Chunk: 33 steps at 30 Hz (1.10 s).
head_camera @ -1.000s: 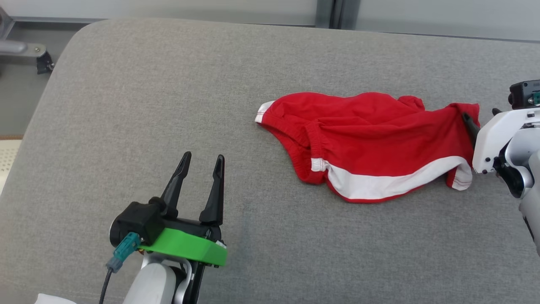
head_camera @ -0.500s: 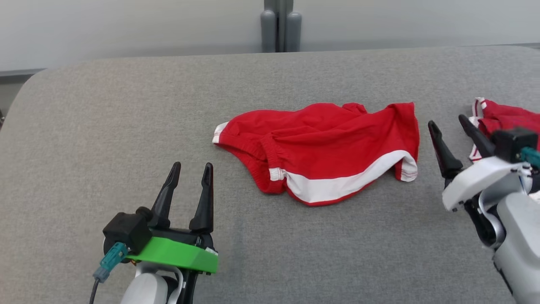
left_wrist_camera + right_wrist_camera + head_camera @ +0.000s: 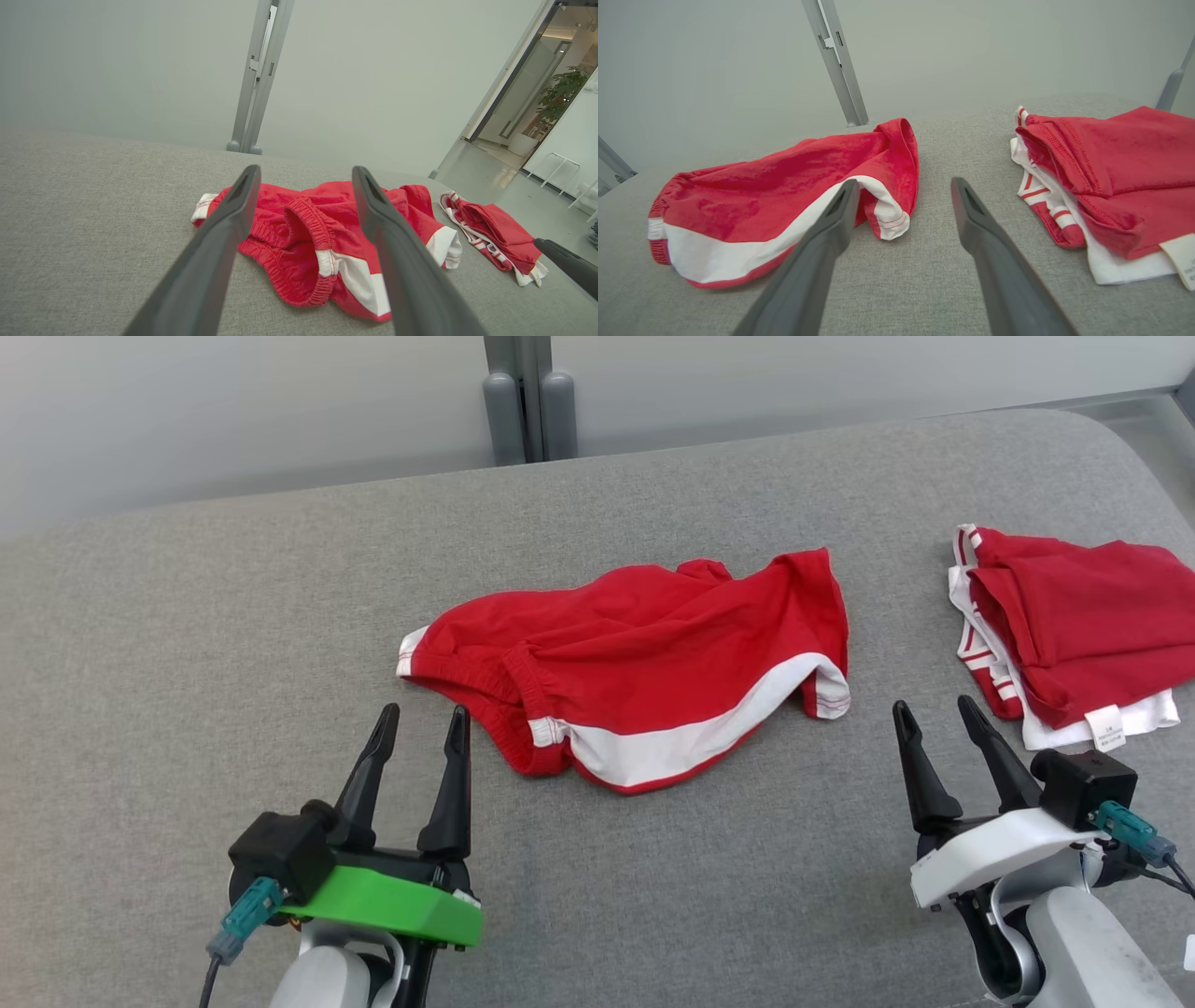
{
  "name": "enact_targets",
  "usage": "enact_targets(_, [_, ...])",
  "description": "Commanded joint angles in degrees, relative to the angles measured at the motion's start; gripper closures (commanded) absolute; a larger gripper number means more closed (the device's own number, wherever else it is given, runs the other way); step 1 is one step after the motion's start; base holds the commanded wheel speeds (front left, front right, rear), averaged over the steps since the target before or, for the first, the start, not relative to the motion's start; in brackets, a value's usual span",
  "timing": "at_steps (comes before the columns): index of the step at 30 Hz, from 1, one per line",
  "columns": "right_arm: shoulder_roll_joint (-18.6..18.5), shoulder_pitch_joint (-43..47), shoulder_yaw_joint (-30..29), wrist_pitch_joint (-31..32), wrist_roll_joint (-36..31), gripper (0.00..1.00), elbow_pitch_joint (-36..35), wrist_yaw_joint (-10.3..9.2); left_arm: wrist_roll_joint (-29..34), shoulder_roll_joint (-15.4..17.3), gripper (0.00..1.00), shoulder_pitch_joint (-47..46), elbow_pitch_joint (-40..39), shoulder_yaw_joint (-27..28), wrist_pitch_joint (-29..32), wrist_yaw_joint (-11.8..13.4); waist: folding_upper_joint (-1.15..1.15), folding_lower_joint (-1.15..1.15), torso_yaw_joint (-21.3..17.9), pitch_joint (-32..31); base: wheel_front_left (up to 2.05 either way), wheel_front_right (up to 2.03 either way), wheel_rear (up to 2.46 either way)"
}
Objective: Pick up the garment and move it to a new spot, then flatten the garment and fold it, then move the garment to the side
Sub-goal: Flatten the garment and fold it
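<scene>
The head view has swung right across the grey table (image 3: 233, 616), bringing a folded red-and-white pile (image 3: 1074, 616) into sight at its right end. The red garment (image 3: 644, 653) lies crumpled mid-table, held by neither hand. The right hand (image 3: 929, 705) has drawn back from its hem, fingers apart and empty. The left hand (image 3: 422, 709) waits likewise, near the waistband. Flattening likely comes next.
</scene>
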Motion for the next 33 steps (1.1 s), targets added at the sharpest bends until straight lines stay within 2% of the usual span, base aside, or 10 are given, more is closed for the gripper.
enact_targets(1, [0.37,0.38,-0.55,-0.37,-0.69,0.00,-0.44,-0.10,0.28,0.17,0.00,-0.33,0.16,0.07,-0.16,-0.23,0.00,0.00,-0.68,0.65,0.00,0.00,0.00])
enact_targets(8, [1.43,-0.43,-1.56,-0.38,-1.91,0.00,-1.48,-0.10,1.12,0.17,0.00,-2.36,2.81,-2.94,-0.16,-0.51,0.00,0.00,-1.51,1.83,0.00,0.00,0.00])
enact_targets(13, [2.10,-0.28,-1.04,-0.38,-1.40,0.00,-2.94,-0.10,1.98,0.32,0.00,-5.47,12.09,-8.21,-0.06,-0.65,0.00,0.00,-2.26,2.33,0.00,0.00,0.00])
enact_targets(21, [2.48,-0.81,-0.60,-0.41,-1.51,0.00,-3.52,-0.10,-1.92,0.40,0.00,-11.49,21.48,-10.86,1.64,-0.70,0.00,0.00,-3.85,4.02,0.00,0.00,0.00])
enact_targets(33, [2.67,-0.43,-1.38,-0.42,-1.60,0.00,-3.79,-0.10,-4.93,0.68,0.00,-15.81,25.44,-13.38,0.63,-0.71,0.00,0.00,-5.35,5.70,0.00,0.00,0.00])
